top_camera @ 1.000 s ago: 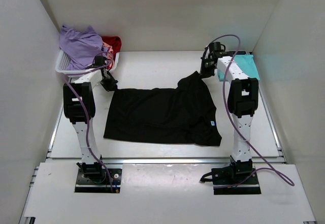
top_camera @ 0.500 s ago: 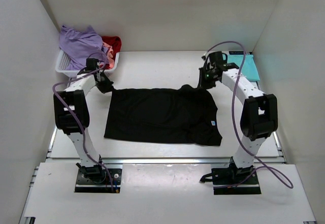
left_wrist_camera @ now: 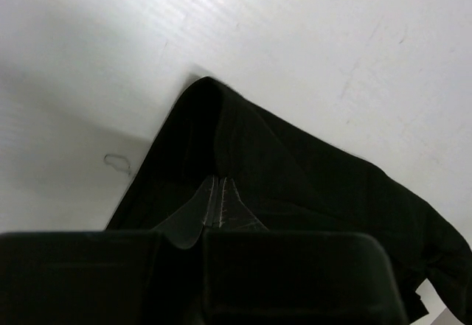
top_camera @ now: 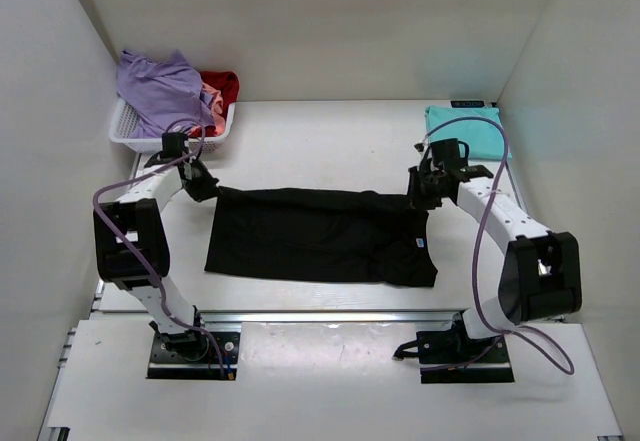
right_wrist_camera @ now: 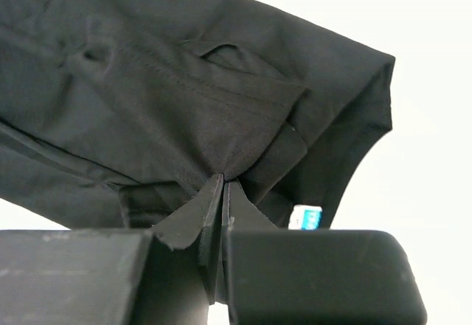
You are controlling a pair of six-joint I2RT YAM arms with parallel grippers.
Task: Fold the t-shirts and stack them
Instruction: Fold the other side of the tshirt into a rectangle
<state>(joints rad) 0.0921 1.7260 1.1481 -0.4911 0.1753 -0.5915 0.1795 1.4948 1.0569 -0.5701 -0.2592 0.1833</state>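
A black t-shirt (top_camera: 320, 236) lies flat at the scene's centre. The left gripper (top_camera: 207, 188) and right gripper (top_camera: 420, 197) each clench a far corner of it, likely to draw that edge nearward into a fold. A folded teal t-shirt (top_camera: 470, 137) lies far right.

A spread shirt (top_camera: 320, 236) lies across the middle of the bench (top_camera: 320, 141), between the two arms. The left tool (top_camera: 205, 187) pinches its far left corner, and the right tool (top_camera: 418, 197) pinches its far right corner. A basket (top_camera: 122, 133) sits at the far left, with a heap of shirts (top_camera: 160, 86) in it. A folded shirt (top_camera: 478, 141) lies at the far right, behind the right tool.
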